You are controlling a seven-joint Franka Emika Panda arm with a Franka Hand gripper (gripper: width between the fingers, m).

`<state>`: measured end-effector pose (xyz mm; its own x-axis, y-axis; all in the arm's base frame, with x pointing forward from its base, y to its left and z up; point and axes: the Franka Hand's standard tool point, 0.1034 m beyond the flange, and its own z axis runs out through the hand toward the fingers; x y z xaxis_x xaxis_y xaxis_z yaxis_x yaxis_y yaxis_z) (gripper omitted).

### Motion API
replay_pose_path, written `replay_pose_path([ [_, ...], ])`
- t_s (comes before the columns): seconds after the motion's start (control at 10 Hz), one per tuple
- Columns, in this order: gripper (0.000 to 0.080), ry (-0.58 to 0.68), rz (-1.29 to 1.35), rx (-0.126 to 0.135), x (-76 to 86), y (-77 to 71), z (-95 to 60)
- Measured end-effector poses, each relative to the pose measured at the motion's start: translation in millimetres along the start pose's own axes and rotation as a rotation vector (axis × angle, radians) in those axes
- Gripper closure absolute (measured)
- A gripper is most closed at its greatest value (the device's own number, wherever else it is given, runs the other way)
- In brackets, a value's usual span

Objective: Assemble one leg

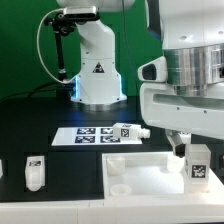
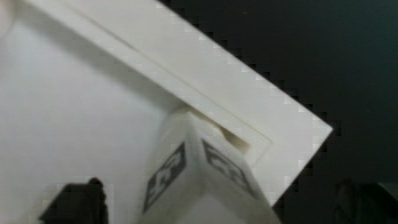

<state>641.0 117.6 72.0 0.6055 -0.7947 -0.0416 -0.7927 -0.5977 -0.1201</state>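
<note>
The arm is hovering over a white leg [image 1: 198,160] at the corner of the white tabletop [image 1: 140,170], so the fitting step seems to be in hand. The gripper [image 1: 190,143] is sitting right above the leg, open and not pinching it. In the wrist view the leg [image 2: 199,170] is standing just inside the tabletop's corner rim [image 2: 267,120]. Next it probably needs aligning with a hole, then twisting. A second leg [image 1: 35,172] is lying at nine o'clock, well apart; the marker board [image 1: 98,134] is lying at twelve. Room is tight near the corner edge.
</note>
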Motion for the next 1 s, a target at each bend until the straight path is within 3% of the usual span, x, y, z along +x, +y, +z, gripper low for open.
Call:
replay_pose_path([
  [0.2,0.0151,0.007,-0.196,-0.009,1.0,0.8,0.1],
  [0.4,0.0151,0.037,-0.638,-0.052,6.2,1.2,-1.4],
  [0.5,0.0151,0.037,-0.63,-0.049,6.6,1.2,-1.5],
  [0.6,0.0271,0.038,-0.597,-0.049,6.4,1.1,-1.5],
  [0.7,0.0271,0.038,-0.581,-0.048,6.4,1.2,-1.4],
  [0.8,0.0454,0.038,-0.528,-0.046,6.3,1.1,-1.4],
  [0.9,0.0514,0.041,-0.44,-0.046,7.1,2.0,-1.2],
  [1.0,0.0514,0.043,-0.364,-0.045,7.4,2.3,-1.0],
])
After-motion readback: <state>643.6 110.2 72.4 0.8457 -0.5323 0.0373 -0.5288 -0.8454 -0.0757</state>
